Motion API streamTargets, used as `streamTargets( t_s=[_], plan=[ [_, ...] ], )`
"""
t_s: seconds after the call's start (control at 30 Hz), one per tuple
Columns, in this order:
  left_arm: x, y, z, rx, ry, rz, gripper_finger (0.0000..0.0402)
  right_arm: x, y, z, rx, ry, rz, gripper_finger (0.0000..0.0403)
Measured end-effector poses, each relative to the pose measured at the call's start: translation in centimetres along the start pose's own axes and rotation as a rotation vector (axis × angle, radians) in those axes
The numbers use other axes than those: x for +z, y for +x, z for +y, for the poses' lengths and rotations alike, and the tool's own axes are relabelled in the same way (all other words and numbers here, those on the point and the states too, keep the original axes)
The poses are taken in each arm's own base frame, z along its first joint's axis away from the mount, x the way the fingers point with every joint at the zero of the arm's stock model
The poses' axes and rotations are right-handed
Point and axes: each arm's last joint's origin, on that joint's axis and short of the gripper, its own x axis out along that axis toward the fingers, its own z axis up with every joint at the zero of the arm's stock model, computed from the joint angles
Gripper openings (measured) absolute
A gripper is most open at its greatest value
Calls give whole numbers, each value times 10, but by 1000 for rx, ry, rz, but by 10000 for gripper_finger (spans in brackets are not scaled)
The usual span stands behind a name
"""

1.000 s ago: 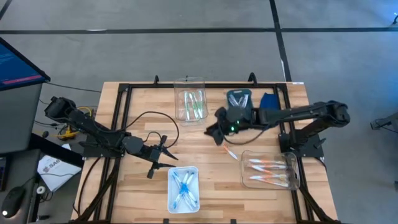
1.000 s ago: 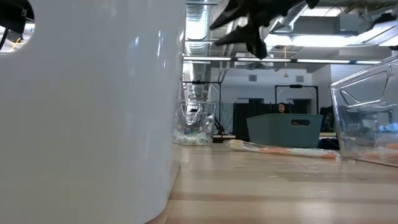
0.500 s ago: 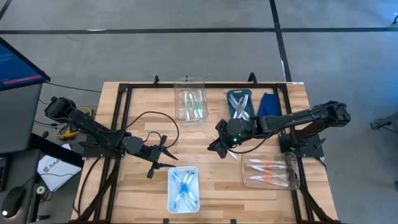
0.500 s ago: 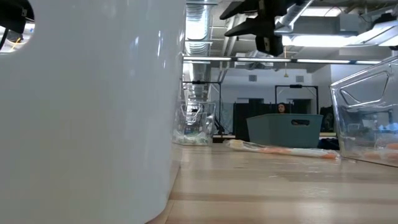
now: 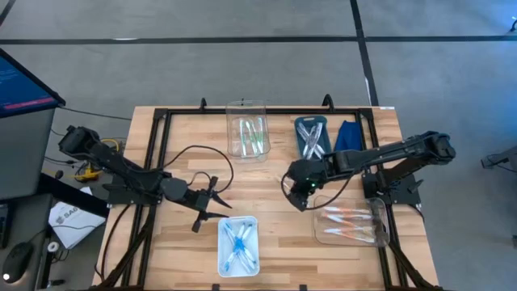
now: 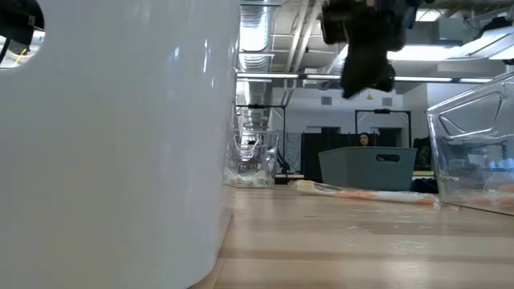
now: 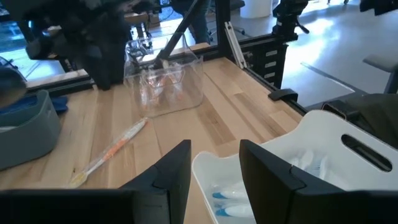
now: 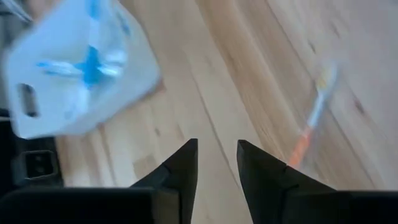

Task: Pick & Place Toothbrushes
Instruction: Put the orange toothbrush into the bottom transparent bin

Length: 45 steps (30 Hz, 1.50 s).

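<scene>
One orange-and-white toothbrush lies flat and alone on the wooden table; it also shows in the left wrist view and the low view. My right gripper hangs above the table close to it, tipped steeply down and open, with nothing between its fingers. The toothbrush lies off to one side of the fingers. My left gripper waits open just left of the white bin, which holds blue toothbrushes.
A clear bin with green toothbrushes stands at the far middle. Right of it are a teal bin with whitish ones and a blue cloth. A clear bin with orange ones lies near right. A black frame edges the table.
My right gripper has come from beside the teal bin toward the table's near edge and down, tipping its fingers steeply downward, to stand over the spot where the lone orange toothbrush lies. The toothbrush has stayed where it was.
</scene>
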Motion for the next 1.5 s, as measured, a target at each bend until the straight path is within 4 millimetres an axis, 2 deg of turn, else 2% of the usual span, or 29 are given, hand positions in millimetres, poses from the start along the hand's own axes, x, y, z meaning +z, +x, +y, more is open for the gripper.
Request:
streamTargets(
  t_s=[0.23,0.33,0.6,0.83,1.23,1.5],
  plan=[
    [-2,2,4,17,-2,12,131,-3,13,-10,-75,115,76,97],
    [-2,2,3,16,-2,12,131,-1,22,-10,-84,116,84,95],
    [-2,2,3,13,-2,11,131,-13,59,-21,-186,120,238,95],
    [-2,2,3,14,-2,11,131,-21,76,-27,-235,132,326,95],
    [-2,2,3,14,-3,11,131,-32,101,-37,-310,108,439,95],
    [-2,2,3,15,-3,12,131,-33,102,-37,-328,86,435,95]
  ],
)
